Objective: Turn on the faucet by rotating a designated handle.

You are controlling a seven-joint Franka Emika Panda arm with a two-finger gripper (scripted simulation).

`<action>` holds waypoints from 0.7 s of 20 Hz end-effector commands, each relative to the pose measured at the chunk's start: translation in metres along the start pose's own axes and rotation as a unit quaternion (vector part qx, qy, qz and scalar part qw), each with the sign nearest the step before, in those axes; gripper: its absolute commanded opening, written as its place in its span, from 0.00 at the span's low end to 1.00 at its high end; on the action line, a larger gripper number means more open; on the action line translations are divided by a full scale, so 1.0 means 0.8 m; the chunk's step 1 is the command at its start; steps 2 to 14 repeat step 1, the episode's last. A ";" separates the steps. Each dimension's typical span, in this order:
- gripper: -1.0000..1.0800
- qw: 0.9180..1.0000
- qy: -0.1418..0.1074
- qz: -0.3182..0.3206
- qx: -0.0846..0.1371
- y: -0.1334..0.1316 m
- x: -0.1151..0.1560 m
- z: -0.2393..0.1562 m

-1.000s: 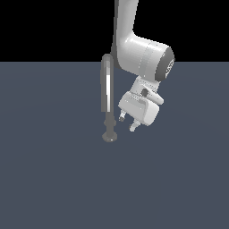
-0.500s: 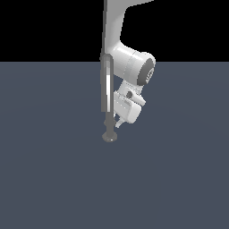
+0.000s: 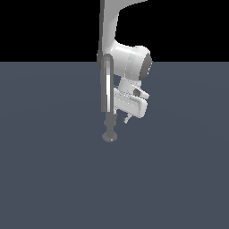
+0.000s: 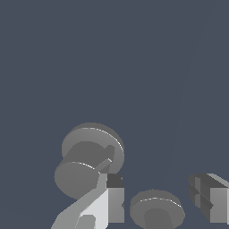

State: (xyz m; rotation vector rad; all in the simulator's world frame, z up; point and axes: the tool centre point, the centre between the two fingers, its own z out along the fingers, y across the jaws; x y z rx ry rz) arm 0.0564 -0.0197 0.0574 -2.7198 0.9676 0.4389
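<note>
The faucet is standing upright on the bench, a slim grey metal fixture with a rounded top and a bright white stripe running down its tall upper part. Below that it is narrowing into a knobbed stem and ending in a small round foot resting on the surface. In the wrist view the faucet is showing as stacked grey round discs seen from above.
</note>
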 end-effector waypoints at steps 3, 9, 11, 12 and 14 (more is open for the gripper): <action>0.58 0.999 -0.007 0.031 -0.042 0.125 0.039 0.071; 0.58 0.999 -0.007 0.031 -0.042 0.125 0.039 0.071; 0.58 0.999 -0.007 0.031 -0.042 0.125 0.039 0.071; 0.58 0.999 -0.007 0.031 -0.042 0.125 0.039 0.071; 0.58 0.999 -0.007 0.031 -0.042 0.125 0.039 0.071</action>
